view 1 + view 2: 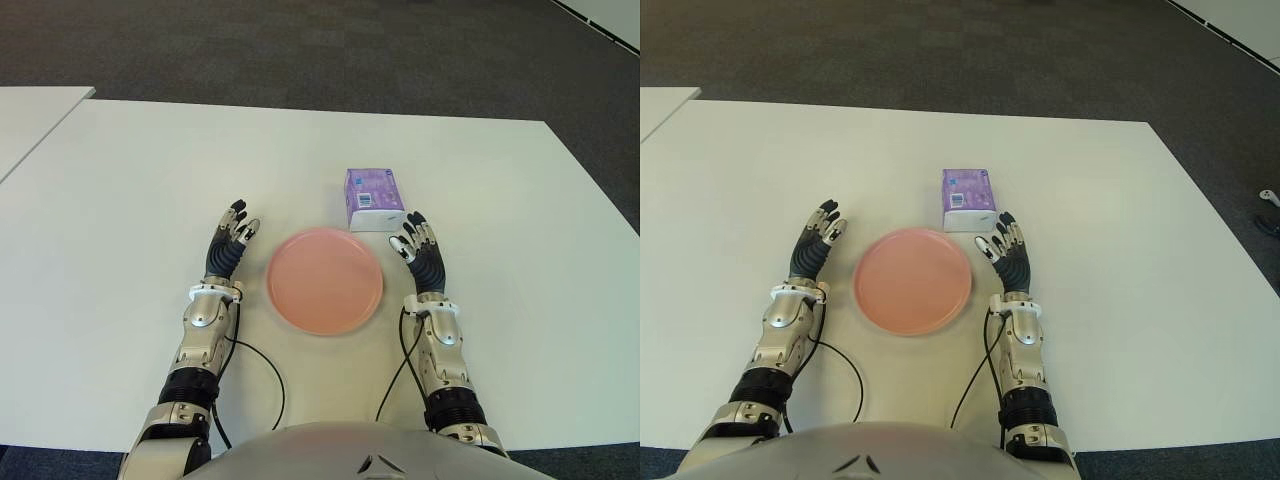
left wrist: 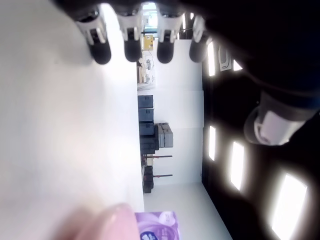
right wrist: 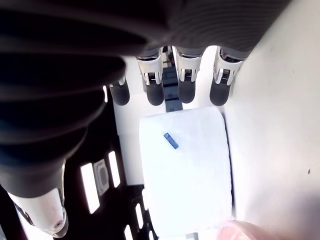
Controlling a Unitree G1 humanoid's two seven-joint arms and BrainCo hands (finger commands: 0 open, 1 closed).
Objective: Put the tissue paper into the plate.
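Tissue paper (image 1: pixel 373 197), a purple-wrapped pack, lay flat on the white tabletop (image 1: pixel 120 190) just beyond the far right edge of the pink plate (image 1: pixel 325 280), close to its rim yet outside it, so the task had not been carried out. The right hand (image 1: pixel 416 243) showed just beside the pack's near corner, palm facing sideways and fingers (image 3: pixel 186 86) stretched forward and slightly spread, holding nothing; its wrist view put the fingertips just short of the pack's white end, whether touching could not be told. That placement appeared to be a staging position, from which a short reach forward would let the hand close around the pack and carry it back over the plate. The left hand (image 1: pixel 231 245) showed at the plate's opposite side, fingers likewise extended, a little apart and empty, apparently idle and kept away from the dish to leave it open. The plate sat directly before the robot's torso, between both hands, with nothing in it.
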